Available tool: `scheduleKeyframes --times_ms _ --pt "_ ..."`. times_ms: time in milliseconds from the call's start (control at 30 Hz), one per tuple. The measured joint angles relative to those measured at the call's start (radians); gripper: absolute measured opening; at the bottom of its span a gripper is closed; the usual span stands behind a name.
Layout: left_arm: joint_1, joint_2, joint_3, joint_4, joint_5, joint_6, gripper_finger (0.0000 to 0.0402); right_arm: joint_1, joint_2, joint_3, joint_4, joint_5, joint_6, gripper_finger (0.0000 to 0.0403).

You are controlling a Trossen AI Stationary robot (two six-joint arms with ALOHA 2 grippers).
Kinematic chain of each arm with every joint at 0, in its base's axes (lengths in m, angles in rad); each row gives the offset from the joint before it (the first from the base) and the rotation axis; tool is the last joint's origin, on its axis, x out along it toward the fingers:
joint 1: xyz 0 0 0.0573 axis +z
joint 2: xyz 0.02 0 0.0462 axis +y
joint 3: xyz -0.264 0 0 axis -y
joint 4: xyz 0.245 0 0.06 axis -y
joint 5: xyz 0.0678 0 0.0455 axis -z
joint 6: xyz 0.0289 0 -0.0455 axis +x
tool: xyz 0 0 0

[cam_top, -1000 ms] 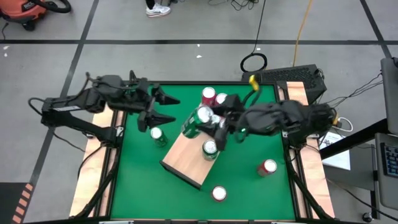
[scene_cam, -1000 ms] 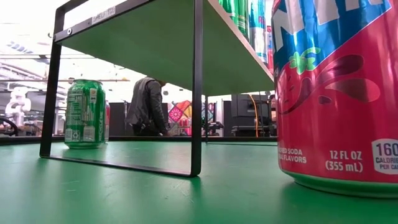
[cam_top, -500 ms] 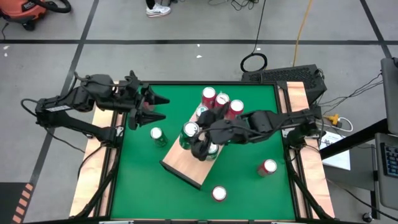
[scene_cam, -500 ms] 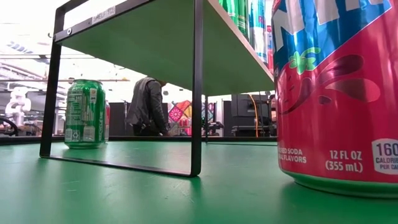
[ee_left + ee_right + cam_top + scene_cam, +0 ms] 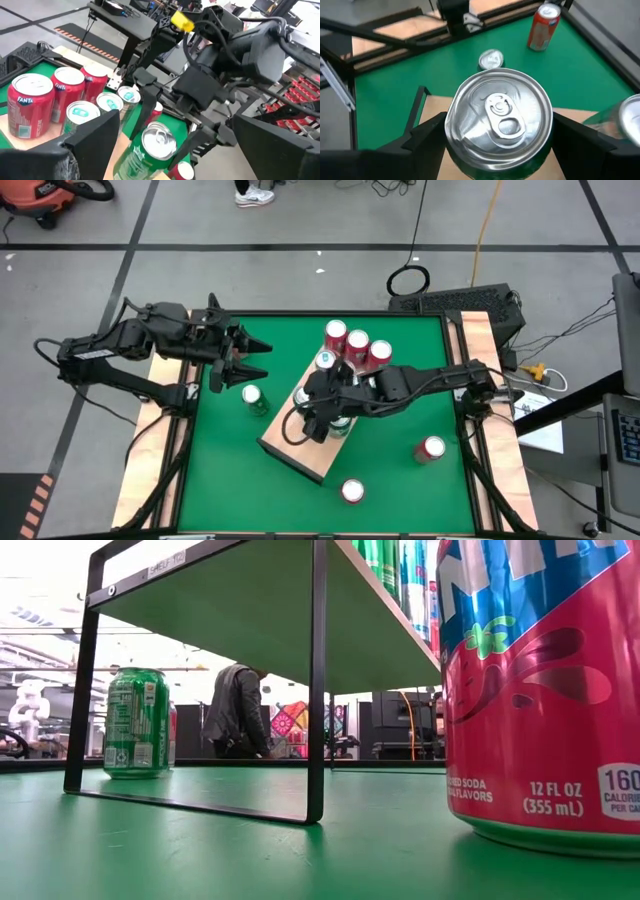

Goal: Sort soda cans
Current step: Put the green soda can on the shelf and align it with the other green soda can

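Right gripper (image 5: pixel 312 423) reached over the wooden board (image 5: pixel 290 448), fingers (image 5: pixel 427 135) clamped on either side of a green can (image 5: pixel 498 122), silver top filling the wrist view. Left gripper (image 5: pixel 255 356) hung off near the table's left edge, jaws spread wide and holding nothing. Three red cans (image 5: pixel 356 345) bunched at the board's far end, teal-topped ones (image 5: pixel 323 361) right beside them. Lone green can (image 5: pixel 254 398) stood on the green mat (image 5: pixel 400 480) left of the board, two more red cans (image 5: pixel 430 448) out to the near right.
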Motion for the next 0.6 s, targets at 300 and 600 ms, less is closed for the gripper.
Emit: scheduleKeyframes --times_ms 300,600 --pt "0.000 0.001 0.000 -0.021 0.000 0.019 0.0387 -0.007 0.026 -0.007 -0.022 -0.017 -0.003 0.0294" --pt "0.000 0.001 0.000 -0.022 0.000 0.023 0.0387 -0.007 0.030 -0.087 -0.013 -0.019 0.029 0.0295"
